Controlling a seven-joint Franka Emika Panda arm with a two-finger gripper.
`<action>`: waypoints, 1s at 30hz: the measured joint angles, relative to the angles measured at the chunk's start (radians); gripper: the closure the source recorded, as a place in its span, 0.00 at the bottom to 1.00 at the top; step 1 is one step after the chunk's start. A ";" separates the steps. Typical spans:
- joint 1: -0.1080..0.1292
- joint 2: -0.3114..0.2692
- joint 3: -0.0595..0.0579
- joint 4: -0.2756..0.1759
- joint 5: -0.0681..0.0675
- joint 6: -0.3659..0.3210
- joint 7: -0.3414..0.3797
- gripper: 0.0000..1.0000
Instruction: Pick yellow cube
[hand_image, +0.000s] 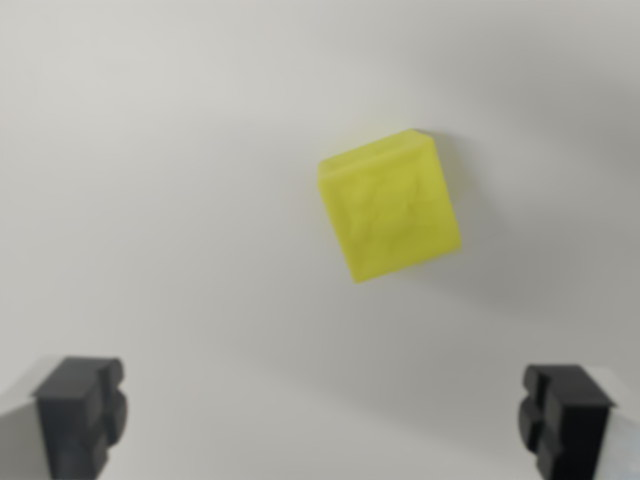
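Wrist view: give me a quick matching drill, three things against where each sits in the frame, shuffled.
Things:
1. yellow cube
2. finger on the wrist view's left
3. finger on the wrist view's right

Places:
A. bottom right corner
B. just right of centre, upper half, on the white surface
C. bottom left corner

Pairs: 1-B, 2-C, 3-A

The gripper is open, with the cube above the gap in the frame.

Wrist view: looking straight down, close over the white surface (150, 200)
Frame bottom: fingers (80, 415) are showing at both lower corners
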 joint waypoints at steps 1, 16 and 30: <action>-0.001 0.005 0.000 0.000 0.001 0.005 -0.010 0.00; -0.017 0.086 0.000 0.010 0.017 0.076 -0.153 0.00; -0.032 0.168 0.001 0.032 0.033 0.135 -0.287 0.00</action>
